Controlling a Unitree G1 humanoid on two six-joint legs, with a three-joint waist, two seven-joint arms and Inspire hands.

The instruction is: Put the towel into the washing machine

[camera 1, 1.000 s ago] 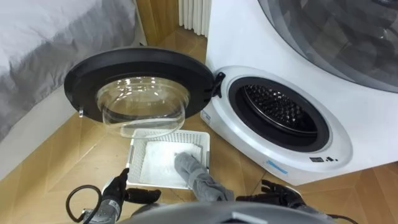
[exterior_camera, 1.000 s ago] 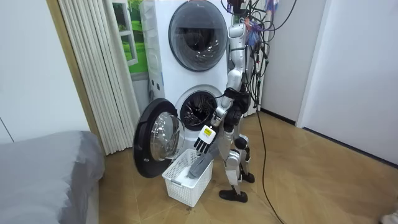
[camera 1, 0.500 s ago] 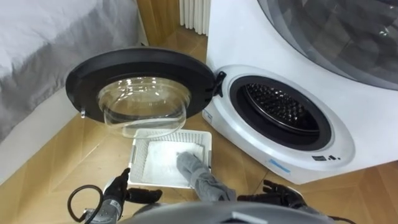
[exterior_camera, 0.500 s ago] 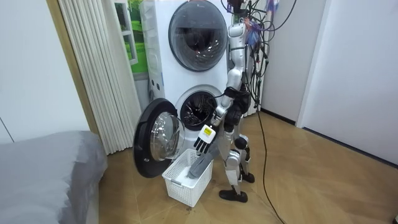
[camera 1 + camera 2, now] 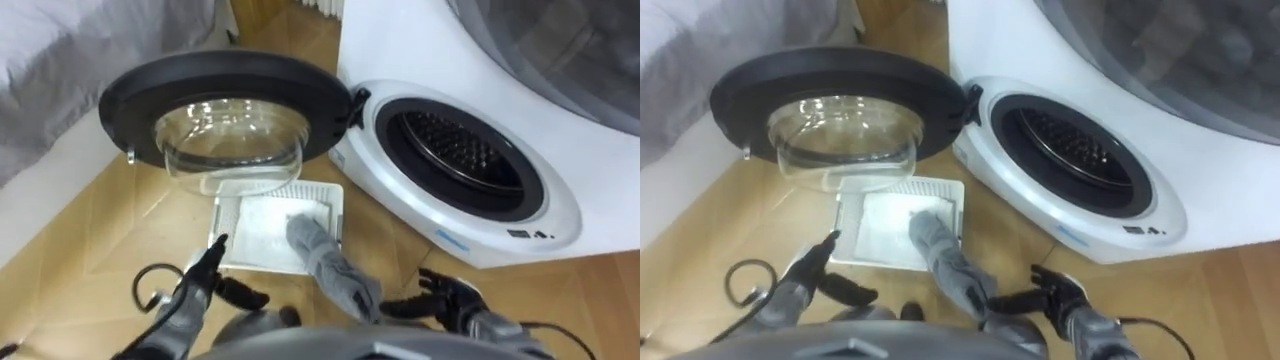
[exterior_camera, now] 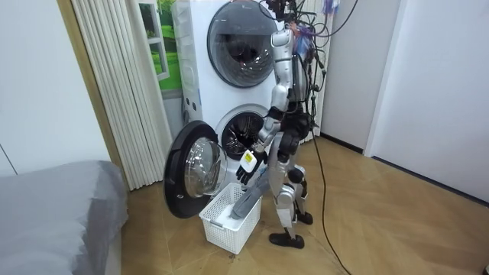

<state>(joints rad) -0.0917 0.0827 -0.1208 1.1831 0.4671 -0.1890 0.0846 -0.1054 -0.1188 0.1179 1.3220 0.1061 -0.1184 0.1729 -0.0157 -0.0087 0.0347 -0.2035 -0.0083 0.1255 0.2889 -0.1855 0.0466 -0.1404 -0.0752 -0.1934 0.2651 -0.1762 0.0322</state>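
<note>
A grey towel (image 5: 325, 258) lies half in a white basket (image 5: 219, 238) on the floor, its near end draped over the basket's rim towards me. The washing machine's drum (image 5: 458, 152) stands open, its round door (image 5: 225, 108) swung out to the left above the basket. My left hand (image 5: 198, 288) hovers open at the basket's near left corner, fingers straight. To the right of the towel's near end my right hand (image 5: 452, 297) is open with fingers spread and thumb pointing at the towel. In the room view I stand nearly upright beside the basket (image 6: 225, 226) in front of the machine.
A bed with grey covers (image 5: 80, 50) lies to the left. A second drum (image 6: 244, 34) sits stacked above the open one. Wooden floor surrounds the basket, and a white curtain (image 6: 114, 92) hangs at the room view's left.
The eye view has shifted a little. Both hands have come up further into view beside the basket. The towel lies as before.
</note>
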